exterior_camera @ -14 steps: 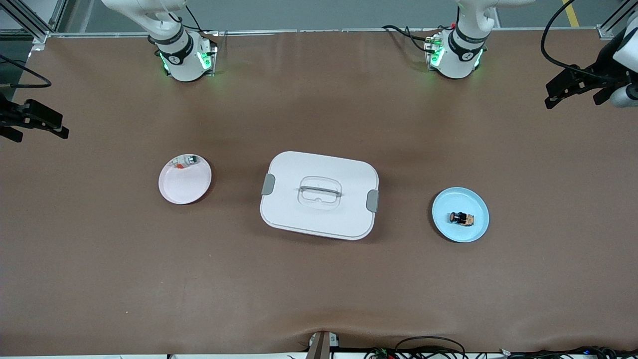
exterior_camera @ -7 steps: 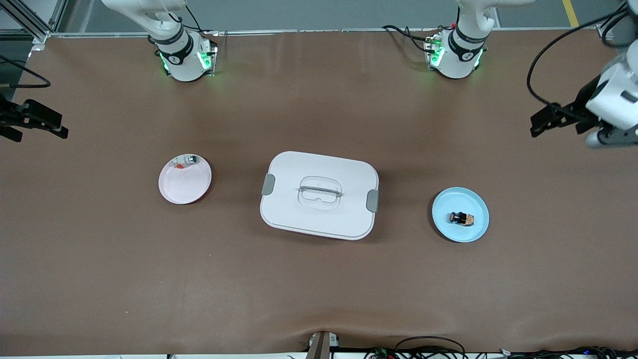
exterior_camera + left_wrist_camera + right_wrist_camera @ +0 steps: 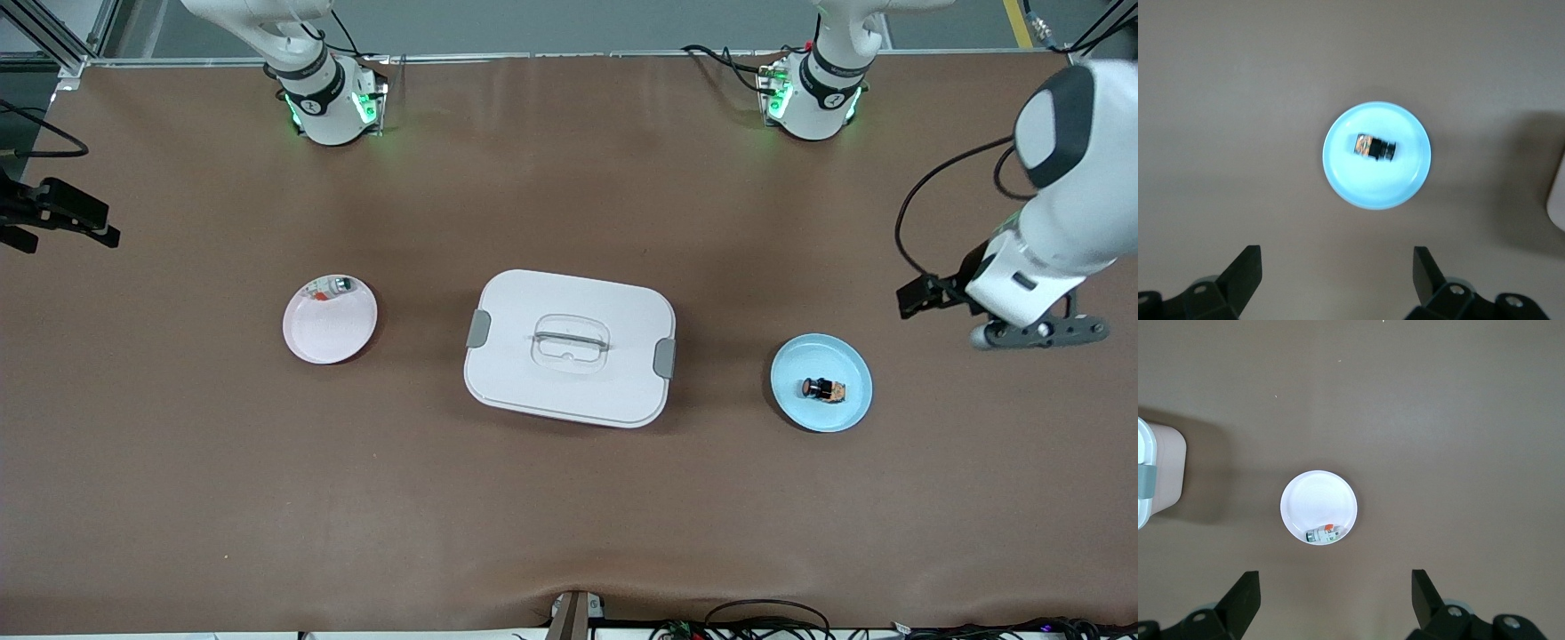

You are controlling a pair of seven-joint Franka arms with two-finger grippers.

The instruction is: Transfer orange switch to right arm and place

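1. The right gripper point(image 3: 62, 218) pokes in at the picture's edge over the brown table point(image 3: 569, 516) at the right arm's end. Its arm is cut off. Its fingers point(image 3: 1245, 597) are wide open and hold nothing.
2. A round pink plate point(image 3: 324, 342) holds a small whitish piece point(image 3: 331, 287), hard to make out.
3. A white box point(image 3: 569, 347) with rounded corners has a smooth lid and grey clips.
4. The orange switch point(image 3: 823, 388) lies on its side on a round blue plate point(image 3: 840, 356).
5. The left gripper point(image 3: 925, 293) hangs over the table just beside that plate, fingers point(image 3: 1245, 273) wide open, empty.
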